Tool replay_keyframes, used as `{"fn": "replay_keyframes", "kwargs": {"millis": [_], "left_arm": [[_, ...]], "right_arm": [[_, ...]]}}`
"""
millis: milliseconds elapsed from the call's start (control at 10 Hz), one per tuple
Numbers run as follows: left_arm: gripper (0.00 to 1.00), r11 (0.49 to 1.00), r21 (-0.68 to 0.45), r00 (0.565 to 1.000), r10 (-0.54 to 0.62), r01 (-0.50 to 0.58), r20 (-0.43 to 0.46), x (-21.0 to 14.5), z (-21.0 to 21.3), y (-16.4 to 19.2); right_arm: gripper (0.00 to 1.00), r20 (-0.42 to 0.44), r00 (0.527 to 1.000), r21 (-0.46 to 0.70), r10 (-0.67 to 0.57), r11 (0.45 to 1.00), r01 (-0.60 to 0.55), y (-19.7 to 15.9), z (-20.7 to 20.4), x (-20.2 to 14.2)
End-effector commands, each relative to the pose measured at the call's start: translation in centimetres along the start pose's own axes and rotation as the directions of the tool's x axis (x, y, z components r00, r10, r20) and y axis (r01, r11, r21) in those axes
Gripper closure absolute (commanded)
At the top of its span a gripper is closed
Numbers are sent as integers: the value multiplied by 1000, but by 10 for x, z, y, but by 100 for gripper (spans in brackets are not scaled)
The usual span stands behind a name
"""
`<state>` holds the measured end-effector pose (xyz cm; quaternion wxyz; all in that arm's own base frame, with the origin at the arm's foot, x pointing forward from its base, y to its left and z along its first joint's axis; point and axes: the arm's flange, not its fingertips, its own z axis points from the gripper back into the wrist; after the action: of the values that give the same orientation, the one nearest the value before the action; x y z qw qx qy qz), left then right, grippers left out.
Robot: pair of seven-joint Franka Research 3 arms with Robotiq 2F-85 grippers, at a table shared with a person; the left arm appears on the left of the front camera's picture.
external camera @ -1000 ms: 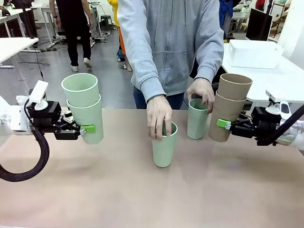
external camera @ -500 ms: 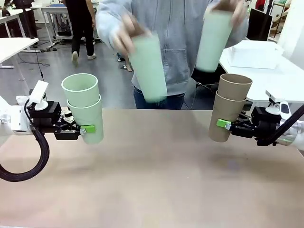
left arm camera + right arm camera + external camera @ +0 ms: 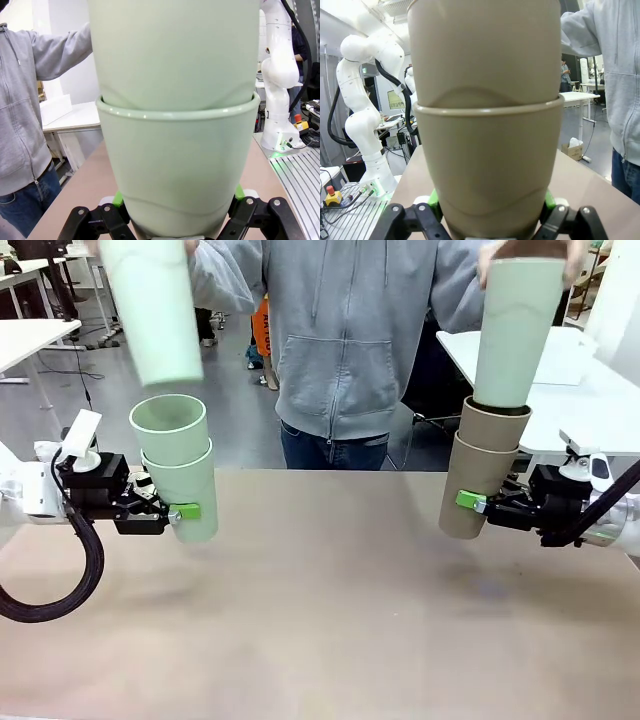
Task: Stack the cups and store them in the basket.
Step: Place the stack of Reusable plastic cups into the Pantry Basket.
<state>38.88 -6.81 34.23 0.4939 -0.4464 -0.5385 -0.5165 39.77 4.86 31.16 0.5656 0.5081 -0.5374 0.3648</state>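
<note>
Front view: two stacked green cups [image 3: 178, 472] are gripped by the left gripper [image 3: 188, 511] at the left, two tan cups [image 3: 483, 468] by the right gripper [image 3: 466, 502] at the right; a third green cup [image 3: 514, 330] is held in the top tan one by a person [image 3: 340, 340]. Left wrist view: the green cups [image 3: 175, 150] are clamped. Right wrist view: the tan cups [image 3: 487, 150] are clamped.

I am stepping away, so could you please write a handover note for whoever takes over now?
Left gripper shut on the mint stack of two.
Right gripper shut on the tan stack of two.
Person holds one mint cup at the tan stack's mouth, a second mint cup, blurred, above the mint stack.
Left: join stacks, store in the basket on the side table.
</note>
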Motion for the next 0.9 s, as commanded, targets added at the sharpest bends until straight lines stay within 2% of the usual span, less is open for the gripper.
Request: {"fn": "replay_keyframes", "kwargs": {"millis": [0,800], "left_arm": [[15,1000,1,1000,-8,8,4,3,-1,0],[15,1000,1,1000,-8,8,4,3,-1,0]], "right_arm": [[16,3,1000,2,9,1000,-9,0,-1,2],[16,3,1000,2,9,1000,-9,0,-1,2]]}}
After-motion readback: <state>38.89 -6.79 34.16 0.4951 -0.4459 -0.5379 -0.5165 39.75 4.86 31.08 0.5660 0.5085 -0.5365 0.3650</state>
